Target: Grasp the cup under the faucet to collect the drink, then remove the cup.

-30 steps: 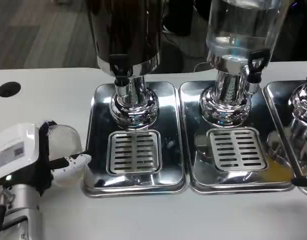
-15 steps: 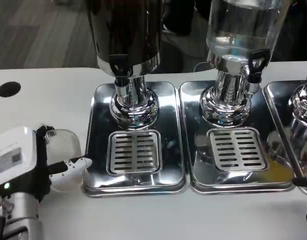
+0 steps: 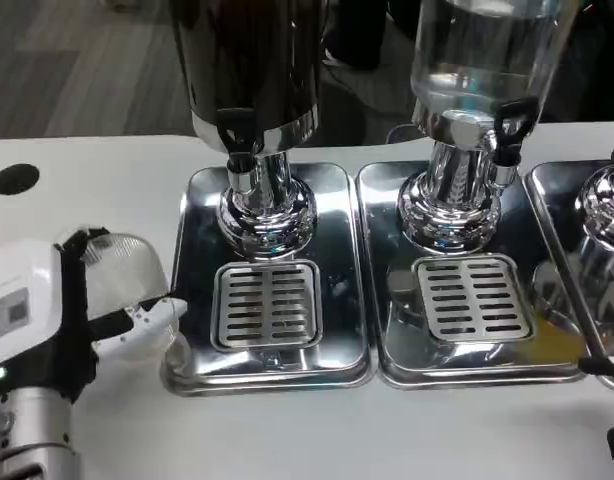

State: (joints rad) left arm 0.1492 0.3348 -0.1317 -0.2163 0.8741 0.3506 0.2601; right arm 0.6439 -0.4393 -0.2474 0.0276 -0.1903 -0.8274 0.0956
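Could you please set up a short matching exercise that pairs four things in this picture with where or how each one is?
Things:
1. cup
2. dark dispenser
3. clear dispenser
4. black hole

Descriptions:
A. stands on the middle drip tray
B. sits in the white table top at far left
C. held in the left hand, beside the trays
D. stands on the leftmost drip tray

Pairs: 1-C, 2-D, 3-A, 4-B
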